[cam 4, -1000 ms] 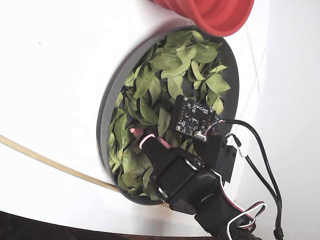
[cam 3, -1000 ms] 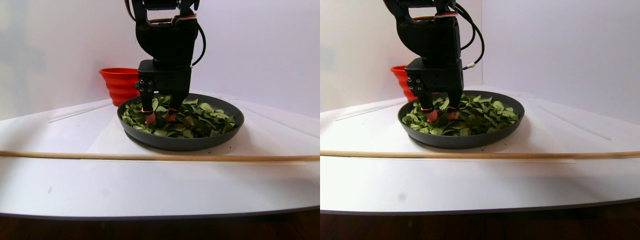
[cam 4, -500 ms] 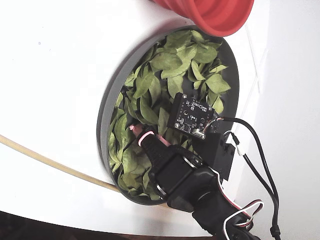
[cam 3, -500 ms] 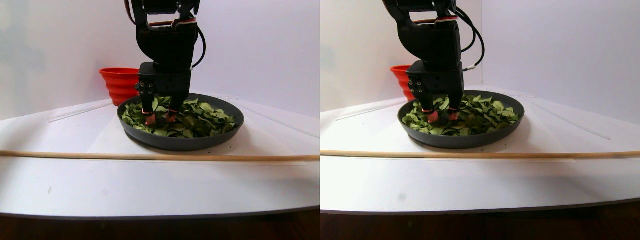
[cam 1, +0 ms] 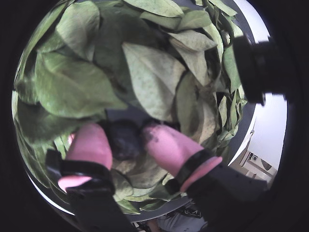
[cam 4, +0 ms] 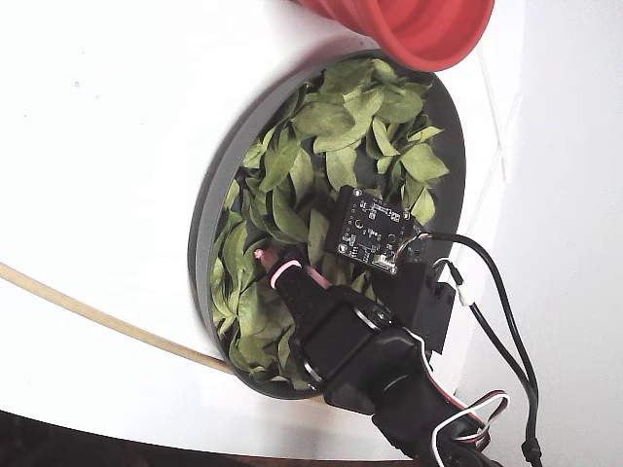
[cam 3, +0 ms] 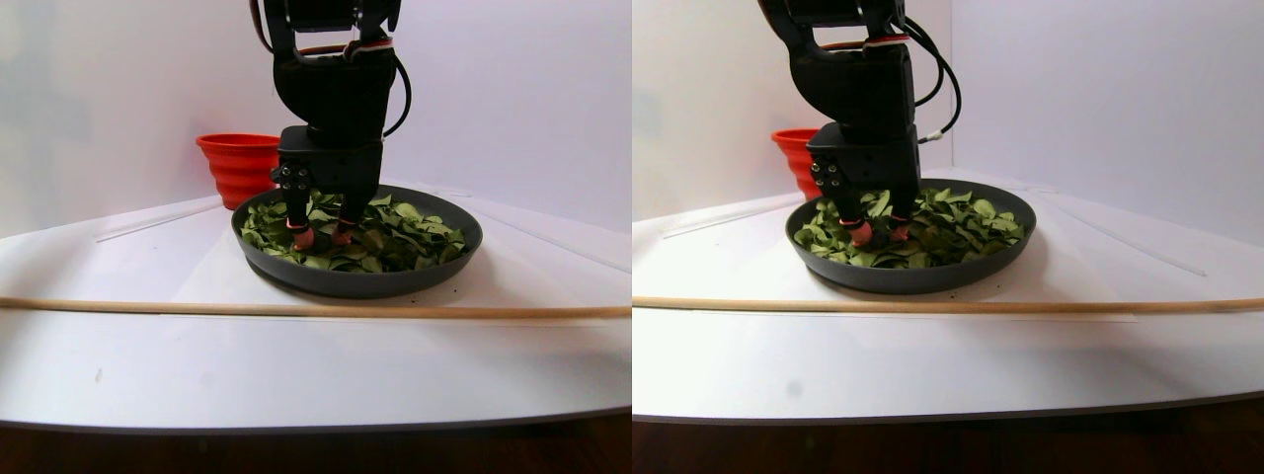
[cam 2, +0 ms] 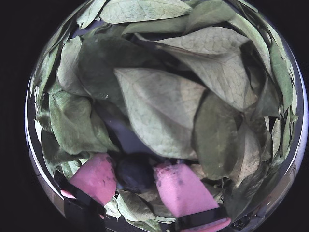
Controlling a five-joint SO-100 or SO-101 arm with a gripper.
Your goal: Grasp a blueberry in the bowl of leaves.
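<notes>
Pink fingers [cam 2: 181, 191] pinch the blueberry [cam 2: 134, 173].
The gripper [cam 1: 126, 141] holds it tight, low among green leaves in the bowl of leaves [cam 4: 209, 209].

White table [cam 3: 296, 365], pale plain walls [cam 3: 523, 89].

The bowl of leaves [cam 3: 357, 279] is packed almost edge to edge; in both wrist views broad leaves [cam 2: 159, 113] overlap just beyond the tool [cam 2: 136, 180], leaving only a small bare patch of dish floor. The blueberry [cam 2: 134, 172] fills the gap between the pink fingertips [cam 1: 89, 145]. Behind the bowl, a red-orange bowl [cam 3: 237, 166] stands close to its rim. In front of the bowl, a thin wooden rod [cam 3: 316, 310] crosses the counter [cam 3: 296, 365], which is otherwise open.
</notes>
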